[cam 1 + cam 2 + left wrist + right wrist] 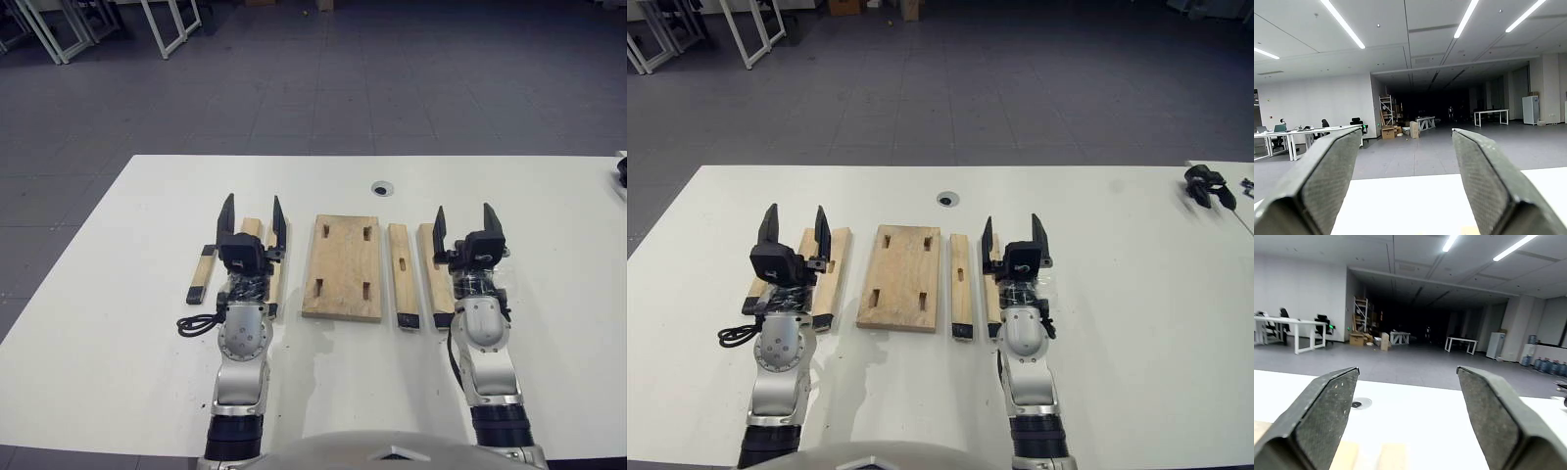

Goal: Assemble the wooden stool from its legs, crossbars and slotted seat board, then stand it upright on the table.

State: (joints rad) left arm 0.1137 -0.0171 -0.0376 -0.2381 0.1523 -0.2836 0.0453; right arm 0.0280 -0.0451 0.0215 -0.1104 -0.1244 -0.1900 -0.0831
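The slotted seat board (341, 269) lies flat in the middle of the desk (549, 245), slots facing up, its long axis running straight away from the robot. It sits between the two arms, about equally near each. The left tool (253, 213) is over a cluster of wooden pieces (203, 272) just left of the board, with its fingers spread wide and holding nothing. The right tool (464, 223) is just as widely spread and empty. It is over the outer strip (431, 294) of a pair on the board's right, and the slotted strip (399, 274) lies between that one and the board. Every strip lies parallel to the board, with a dark-tipped end toward the robot. Each tool's opening spans sideways, across the strips' long axes, so a grasp across a strip's width probably needs a descent rather than a wrist turn.
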